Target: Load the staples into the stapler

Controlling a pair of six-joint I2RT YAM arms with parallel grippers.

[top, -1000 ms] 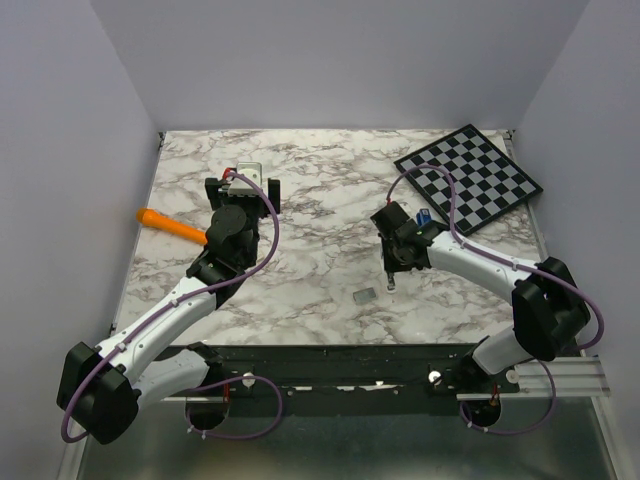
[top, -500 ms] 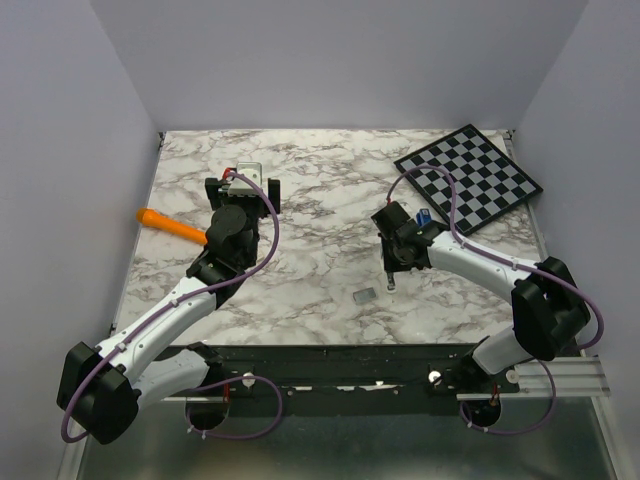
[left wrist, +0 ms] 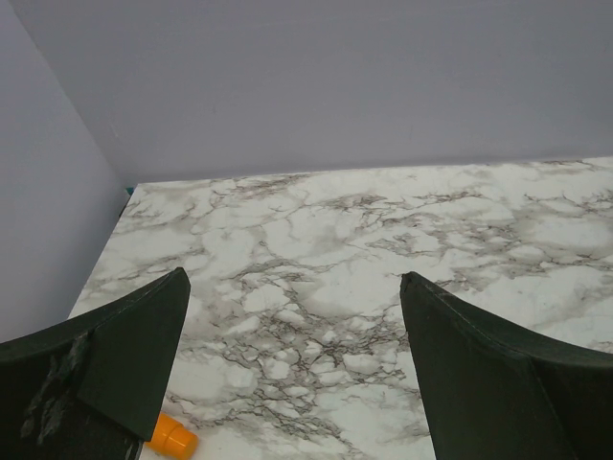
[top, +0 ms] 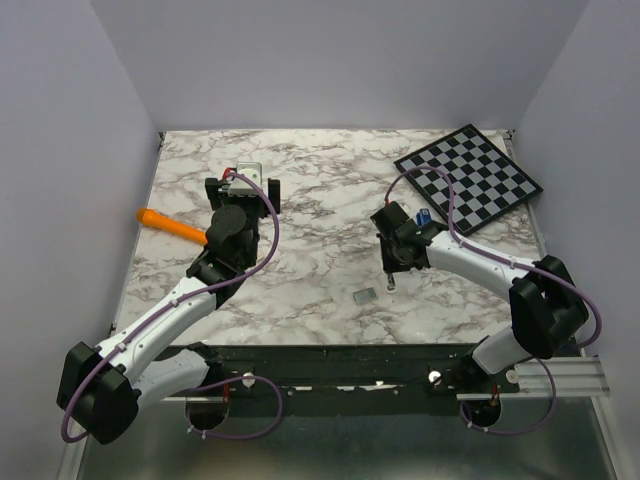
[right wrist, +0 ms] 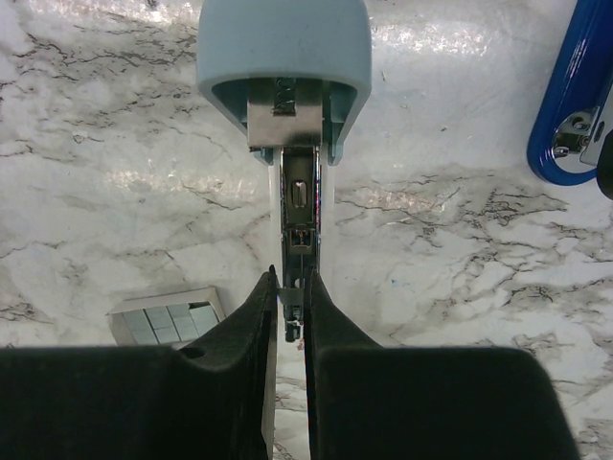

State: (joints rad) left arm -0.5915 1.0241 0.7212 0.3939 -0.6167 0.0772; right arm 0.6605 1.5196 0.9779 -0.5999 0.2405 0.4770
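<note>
A: Right claw (right wrist: 290, 285), status?
B: Clenched on the slim plastic stapler (right wrist: 283, 48) w/ light blue top and pale base. The tips pinch its silvery metal channel (right wrist: 299, 206) from both sides. The light blue top sits at the channel's far end, underside facing the wrist cam.
A: Anything beside it?
B: Separate dark blue object (right wrist: 567, 101) shows at the right edge of the wrist view, off to the side of the channel.
A: Staples?
B: Flat silvery-grey rectangular block of staples (right wrist: 169, 322) lies on the white-and-grey marble table (top: 320, 190). It's near the right claw, toward the table's near edge, apart from the stapler.
A: Left claw (left wrist: 294, 278)?
B: Released, jaws wide apart, over the table's left half, well apart from the stapler. Orange pen-like stick (top: 172, 226) lies to its left. Black-and-white checkerboard (top: 470, 178) sits at the far right corner.
</note>
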